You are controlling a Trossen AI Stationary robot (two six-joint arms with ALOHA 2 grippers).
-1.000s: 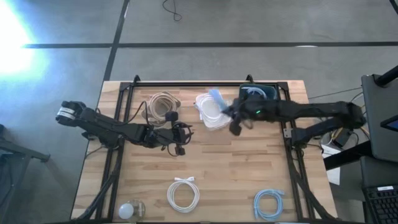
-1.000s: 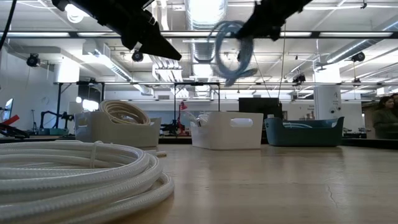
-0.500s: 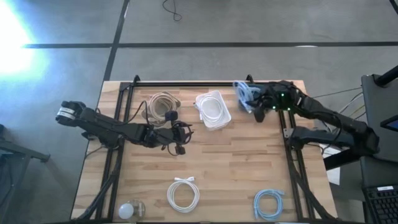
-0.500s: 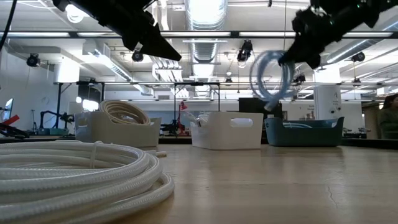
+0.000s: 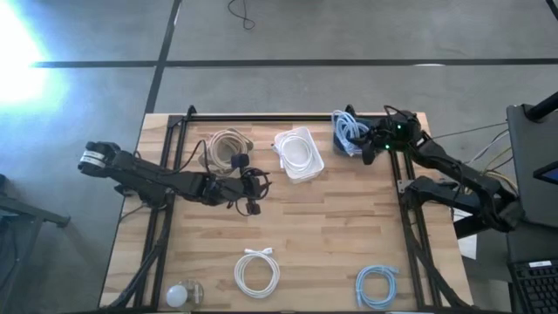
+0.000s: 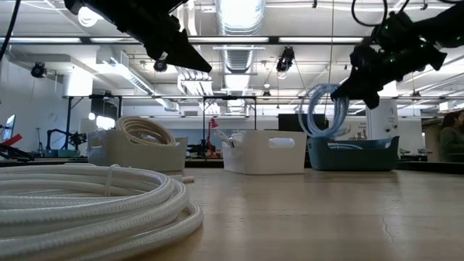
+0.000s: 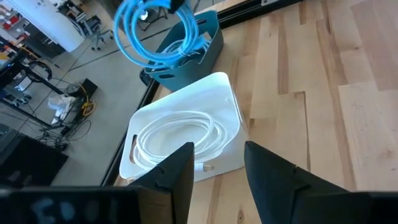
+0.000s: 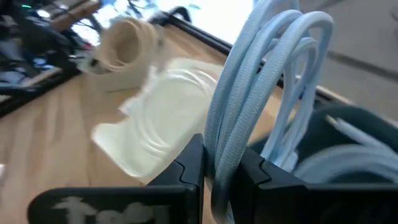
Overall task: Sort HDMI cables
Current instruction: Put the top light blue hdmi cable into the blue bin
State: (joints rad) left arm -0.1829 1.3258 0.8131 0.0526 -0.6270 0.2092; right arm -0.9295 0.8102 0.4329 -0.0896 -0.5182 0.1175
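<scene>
Since a second ago the right pincer [image 5: 365, 150] has carried the light blue coiled cable [image 5: 346, 131] from above the white rectangular plastic bin [image 5: 299, 155] over to the dark teal plastic bin [image 5: 380, 124] at about 1 o'clock on the wooden tabletop [image 5: 331, 235]. Fingers are clamped on the coil's strands; the coil hangs upright above the teal bin's near edge, not yet inside. That bin already holds light blue cable.

The white bin at 12 o'clock holds a white coiled cable [image 7: 177, 134]. The beige bin [image 6: 138, 154] at 11 o'clock holds a tan coiled cable [image 5: 226, 143].

The left pincer [image 5: 254, 194] hovers just left of tabletop centre, fingers parted, holding nothing.

Still loose on the tabletop: a white coil [image 5: 257, 272] at 6 o'clock and a light blue coil [image 5: 377, 286] at 5 o'clock. A small white round object [image 5: 179, 295] sits at 7 o'clock near the edge.
</scene>
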